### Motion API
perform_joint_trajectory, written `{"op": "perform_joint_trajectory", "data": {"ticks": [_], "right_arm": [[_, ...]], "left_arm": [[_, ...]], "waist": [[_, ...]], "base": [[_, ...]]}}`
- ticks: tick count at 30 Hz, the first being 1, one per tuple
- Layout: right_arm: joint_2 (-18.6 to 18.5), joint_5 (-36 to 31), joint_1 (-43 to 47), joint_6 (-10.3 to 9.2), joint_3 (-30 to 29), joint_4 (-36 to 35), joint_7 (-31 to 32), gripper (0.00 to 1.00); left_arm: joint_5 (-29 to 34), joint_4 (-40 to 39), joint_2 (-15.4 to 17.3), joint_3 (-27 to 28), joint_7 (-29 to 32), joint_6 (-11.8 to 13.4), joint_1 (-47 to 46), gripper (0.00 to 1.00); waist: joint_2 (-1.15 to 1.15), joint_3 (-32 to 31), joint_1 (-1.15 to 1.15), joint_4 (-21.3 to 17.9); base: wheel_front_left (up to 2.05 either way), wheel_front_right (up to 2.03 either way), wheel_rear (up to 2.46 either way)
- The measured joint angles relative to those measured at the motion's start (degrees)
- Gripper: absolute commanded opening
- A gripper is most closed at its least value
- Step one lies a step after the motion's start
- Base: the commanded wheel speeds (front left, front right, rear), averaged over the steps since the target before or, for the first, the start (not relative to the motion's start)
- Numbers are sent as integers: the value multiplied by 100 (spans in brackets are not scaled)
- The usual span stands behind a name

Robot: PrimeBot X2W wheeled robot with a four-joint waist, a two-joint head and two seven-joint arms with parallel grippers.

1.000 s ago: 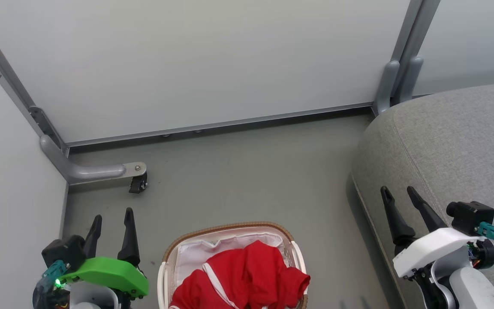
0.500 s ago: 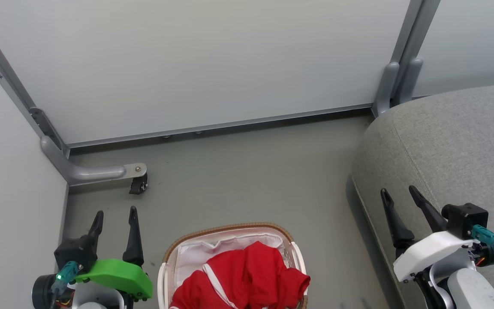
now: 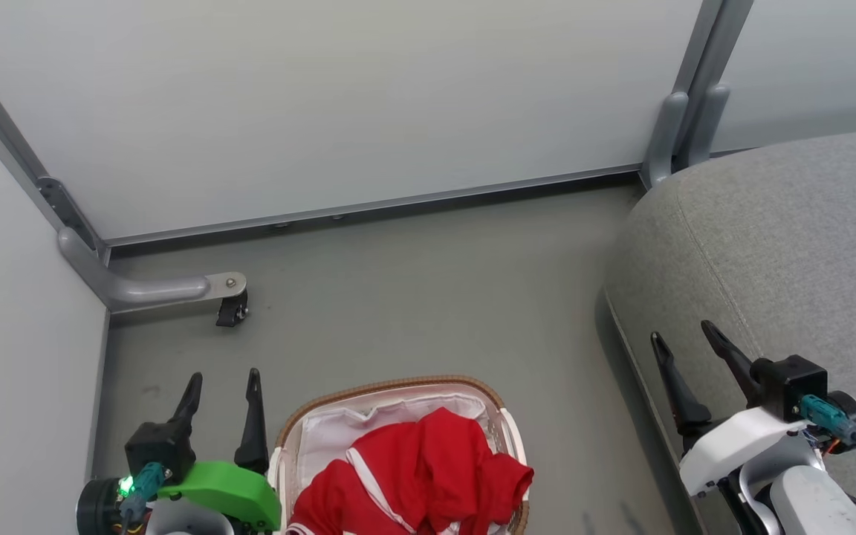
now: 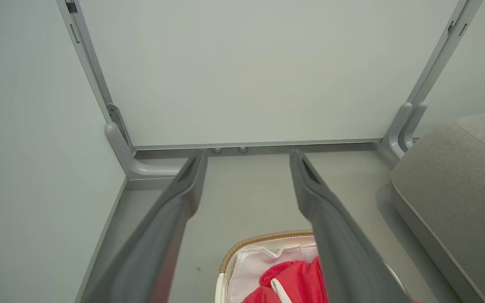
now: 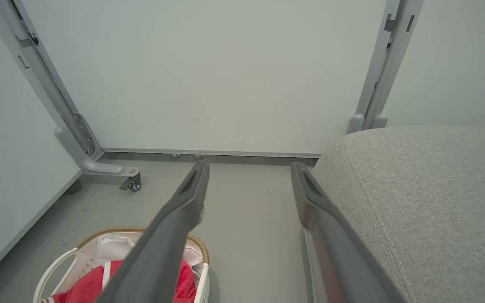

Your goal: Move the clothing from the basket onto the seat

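- Basket (image 3: 391, 386): oval and white with a brown woven rim, standing on the grey floor (image 3: 428, 297). All positions below are given relative to it.
- Clothing (image 3: 428, 475): bright red fabric with narrow white trim, heaped inside the basket on the white liner (image 3: 324, 442). The heap rises above the rim and droops over the basket's right edge, apart from both grippers.
- Left gripper (image 3: 224, 377): just beside the basket's left side, its green-cowled wrist close to the rim; whether they touch cannot be told. The two long dark fingers are spread with nothing between them and point past the basket's far end toward the wall panel (image 3: 324, 104). In the left wrist view they frame bare floor, with the basket's far rim and some red cloth low between them.
- Right gripper (image 3: 681, 332): well apart from the basket, on its right, over the nearer edge of the seat (image 3: 785, 238). The white-cowled wrist is low, and the fingers are likewise spread and empty. They lean slightly toward the basket's side and aim at the same panel.
- Seat: large, grey and woven, to the right of the basket with a strip of floor between. Its rounded corner lies beyond the basket's far end.
- Caster foot (image 3: 231, 310): beyond the basket, to its left, at the base of the panel frame.
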Motion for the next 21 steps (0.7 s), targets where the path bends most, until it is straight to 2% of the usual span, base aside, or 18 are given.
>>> {"op": "perform_joint_trajectory", "data": {"ticks": [9, 14, 21], "right_arm": [[-98, -277, -400, 1, 174, -154, -94, 100], [-126, -470, -691, 2, 233, -298, -152, 100], [-81, -700, -1022, 2, 279, -401, -219, 100]], "left_arm": [[224, 689, -175, -189, -107, -343, -472, 100], [400, 1090, -194, -374, -158, -403, -959, 100], [411, 2117, -207, -661, -225, -471, -1663, 100]], "waist": [[0, 567, 0, -116], [0, 1001, 0, -223], [0, 1702, 0, -397]], "base": [[0, 0, 0], [0, 0, 0], [0, 0, 0]]}}
